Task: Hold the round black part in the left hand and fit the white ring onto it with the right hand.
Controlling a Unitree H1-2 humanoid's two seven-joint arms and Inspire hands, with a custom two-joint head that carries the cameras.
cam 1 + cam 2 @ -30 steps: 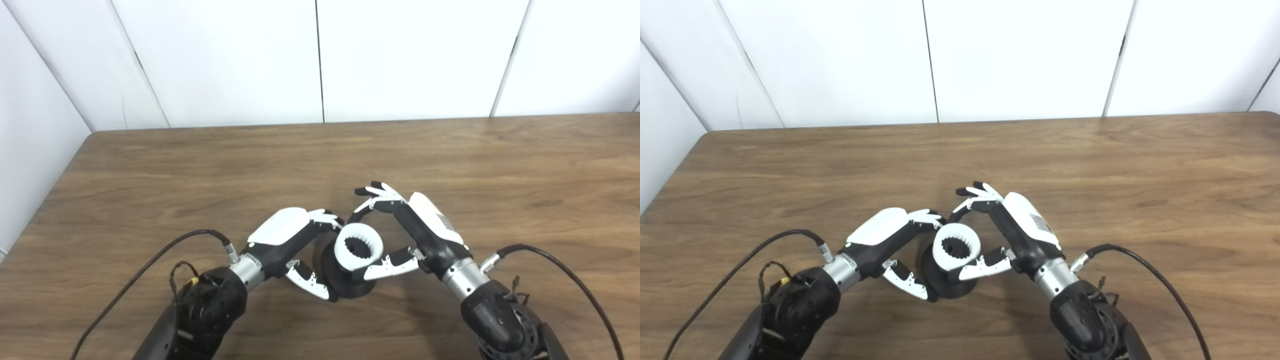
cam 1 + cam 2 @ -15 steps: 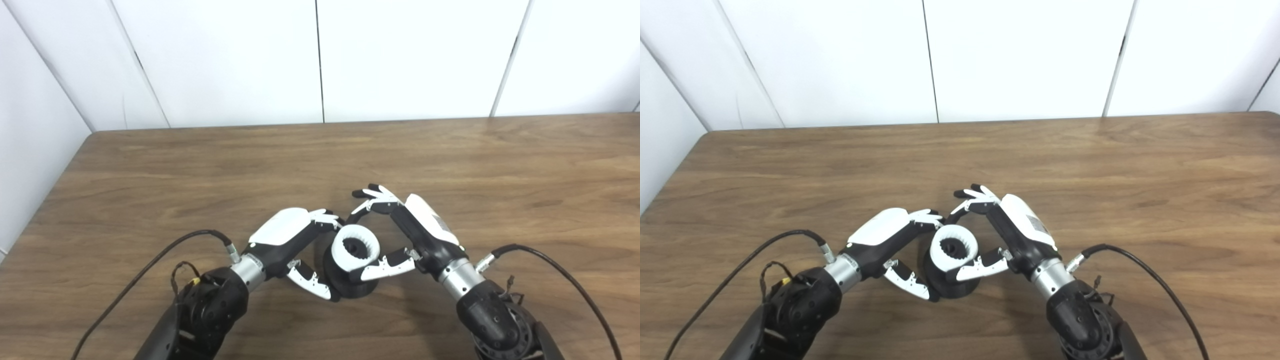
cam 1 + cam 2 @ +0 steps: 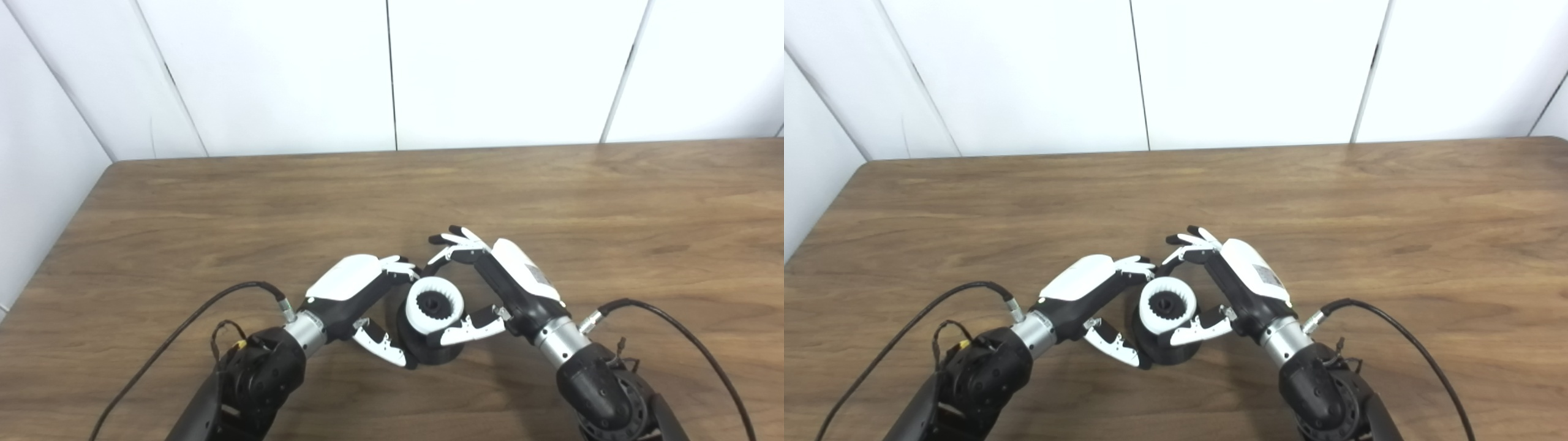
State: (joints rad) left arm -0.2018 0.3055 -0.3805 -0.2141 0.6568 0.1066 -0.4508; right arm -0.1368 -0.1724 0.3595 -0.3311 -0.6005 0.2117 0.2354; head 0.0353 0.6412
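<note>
Fitting is well advanced in the left eye view: the white ring (image 3: pixel 435 304) sits over the top of the round black part (image 3: pixel 429 343), whose centre post shows through the ring's toothed bore. The left hand (image 3: pixel 358 294) is closed around the part's left side, base on the desk (image 3: pixel 245 202). The right hand (image 3: pixel 490 288) pinches the ring between thumb below and curled fingers (image 3: pixel 450 245) above. Whether the ring is fully seated cannot be told; final pressing and release appear to remain.

Right eye view: the white ring (image 3: pixel 1168 304) looks level on the black part (image 3: pixel 1160 343), both hands in contact. Compared with one second earlier, the ring has dropped lower and squarer onto the part, and the right hand has shifted slightly left with it.
</note>
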